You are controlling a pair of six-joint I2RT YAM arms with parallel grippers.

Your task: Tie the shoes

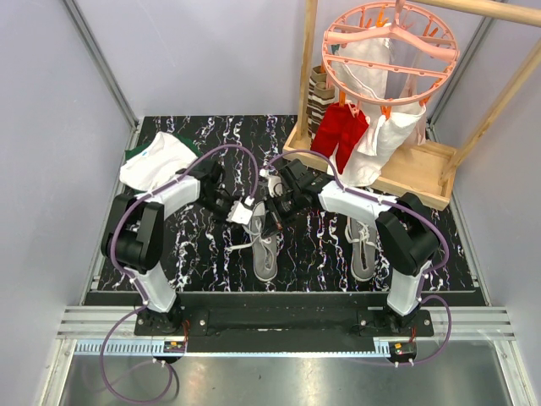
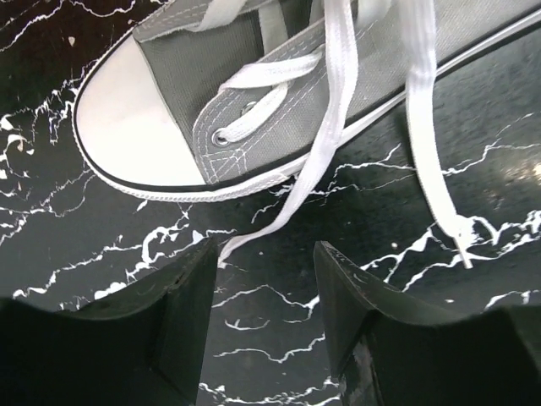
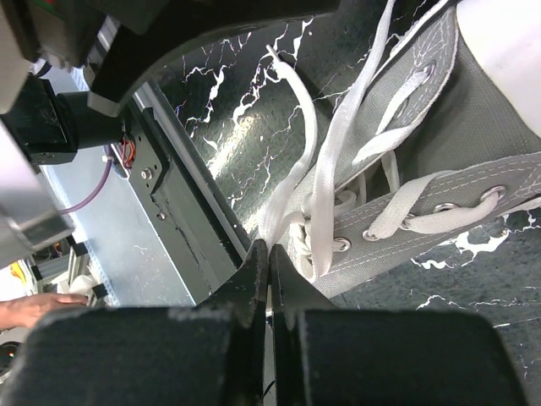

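Note:
Two grey canvas shoes with white soles lie on the black marbled table, one [image 1: 264, 252] between the arms and one [image 1: 363, 252] to the right. Both grippers hover over the middle shoe. My left gripper [image 2: 264, 245] is open just off its white toe cap [image 2: 127, 118], with the end of a lace between the fingers. One loose white lace [image 2: 334, 110] ends by the left fingertip [image 2: 203, 254], and another [image 2: 427, 144] trails to the right. My right gripper [image 3: 269, 245] is shut on a white lace [image 3: 300, 161] that rises in a loop beside the shoe's eyelet row [image 3: 423, 211].
A wooden drying rack [image 1: 414, 173] stands at the back right, with a pink round hanger [image 1: 389, 42] holding red and white garments. Folded white and green clothes [image 1: 156, 161] lie at the back left. The table's front rail [image 1: 287, 296] runs close to the shoes.

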